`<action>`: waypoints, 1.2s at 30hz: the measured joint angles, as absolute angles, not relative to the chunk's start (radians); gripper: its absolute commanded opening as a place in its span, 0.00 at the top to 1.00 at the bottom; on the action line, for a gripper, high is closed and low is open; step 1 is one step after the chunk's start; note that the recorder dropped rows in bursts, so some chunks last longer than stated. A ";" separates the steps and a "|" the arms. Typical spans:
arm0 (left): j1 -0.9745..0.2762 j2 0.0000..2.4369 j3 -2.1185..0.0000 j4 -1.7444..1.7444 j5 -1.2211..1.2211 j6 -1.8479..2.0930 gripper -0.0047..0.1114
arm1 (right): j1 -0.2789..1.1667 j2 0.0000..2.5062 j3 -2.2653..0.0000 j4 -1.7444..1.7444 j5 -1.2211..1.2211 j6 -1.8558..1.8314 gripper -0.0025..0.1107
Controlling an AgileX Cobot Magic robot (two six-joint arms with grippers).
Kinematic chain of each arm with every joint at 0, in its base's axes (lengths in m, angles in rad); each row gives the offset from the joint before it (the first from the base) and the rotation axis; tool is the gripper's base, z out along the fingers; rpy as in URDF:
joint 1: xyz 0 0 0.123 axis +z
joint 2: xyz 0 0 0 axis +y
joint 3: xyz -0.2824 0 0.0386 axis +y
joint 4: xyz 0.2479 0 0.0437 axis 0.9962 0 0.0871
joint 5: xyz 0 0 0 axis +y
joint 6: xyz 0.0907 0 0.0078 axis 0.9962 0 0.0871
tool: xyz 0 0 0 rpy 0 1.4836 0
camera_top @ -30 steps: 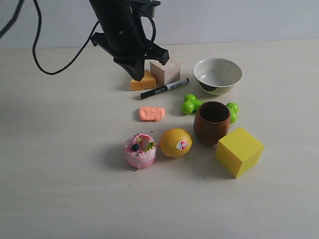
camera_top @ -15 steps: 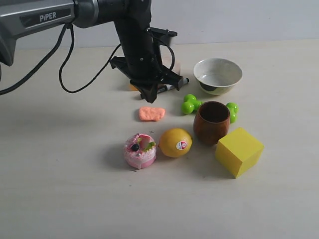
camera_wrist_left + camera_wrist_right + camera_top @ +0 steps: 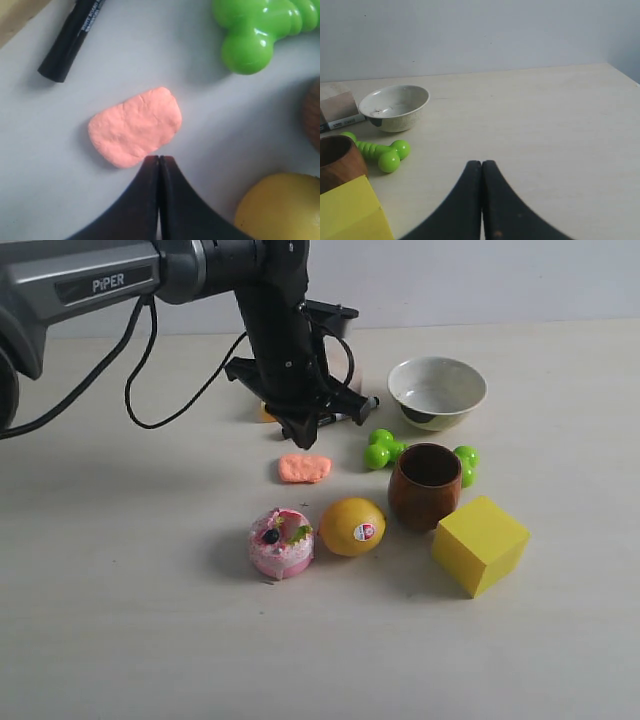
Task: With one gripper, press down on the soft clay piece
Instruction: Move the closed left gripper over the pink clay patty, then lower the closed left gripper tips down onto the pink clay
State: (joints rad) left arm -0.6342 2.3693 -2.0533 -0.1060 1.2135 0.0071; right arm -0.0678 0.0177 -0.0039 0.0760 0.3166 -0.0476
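The soft clay piece (image 3: pixel 305 468) is a flat salmon-orange lump on the pale table, left of the green toy. In the left wrist view the clay (image 3: pixel 135 126) lies just beyond the tips of my left gripper (image 3: pixel 159 159), which is shut with nothing in it. In the exterior view the left gripper (image 3: pixel 303 437) hangs just above and behind the clay, on the black PiPER arm reaching in from the upper left. My right gripper (image 3: pixel 481 164) is shut and empty over bare table, and it does not show in the exterior view.
A black marker (image 3: pixel 345 412) and an orange wedge (image 3: pixel 266 413) lie behind the arm. A green toy (image 3: pixel 382 449), brown cup (image 3: pixel 425 485), white bowl (image 3: pixel 436 391), lemon (image 3: pixel 352 526), pink cake (image 3: pixel 281 541) and yellow block (image 3: pixel 480 543) surround the clay.
The left arm has swung forward and down from over the wedge beside the tan block to just over the clay. In the last half second it moved only slightly.
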 measured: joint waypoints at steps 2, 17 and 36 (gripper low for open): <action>-0.634 2.386 -2.055 -0.106 1.216 0.007 0.96 | -0.068 0.018 -0.004 0.076 0.317 -0.048 0.98; -0.634 2.422 -2.057 -0.104 1.167 0.007 0.96 | -0.068 0.018 -0.004 0.076 0.317 -0.048 0.98; -0.628 2.466 -2.061 -0.060 1.142 0.009 0.96 | -0.068 0.018 -0.004 0.076 0.317 -0.048 0.98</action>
State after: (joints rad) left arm -0.6283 2.4660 -2.0614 -0.0597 1.1418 0.0095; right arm -0.0678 0.0177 -0.0039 0.0760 0.3166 -0.0476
